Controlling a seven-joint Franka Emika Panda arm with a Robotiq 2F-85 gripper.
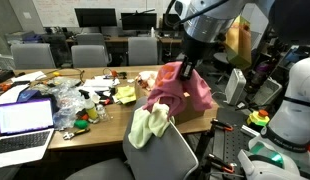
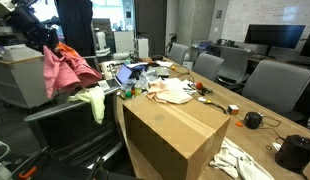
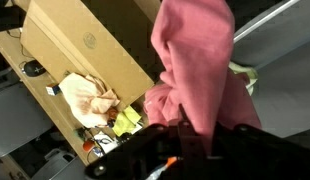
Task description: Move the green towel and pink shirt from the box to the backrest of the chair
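Observation:
My gripper [image 1: 187, 66] is shut on the pink shirt [image 1: 181, 90] and holds it hanging above the chair's backrest [image 1: 167, 150]. In an exterior view the gripper [image 2: 50, 45] holds the shirt [image 2: 67, 68] over the chair [image 2: 65, 125]. The pale green towel [image 1: 147, 126] is draped over the top of the backrest, also visible in an exterior view [image 2: 95, 102]. The cardboard box [image 2: 175, 135] stands on the table beside the chair. In the wrist view the shirt [image 3: 195, 60] fills the frame between my fingers [image 3: 181, 140], with the box [image 3: 85, 50] and a bit of the towel [image 3: 245, 74] below.
The table holds a laptop [image 1: 23, 125], plastic bags and small clutter [image 1: 75, 100], yellow notes [image 1: 125, 94], and a cream cloth [image 2: 235, 160] beside the box. Office chairs [image 1: 90, 55] and monitors [image 1: 95, 17] stand behind. A white machine [image 1: 290, 100] is close to the arm.

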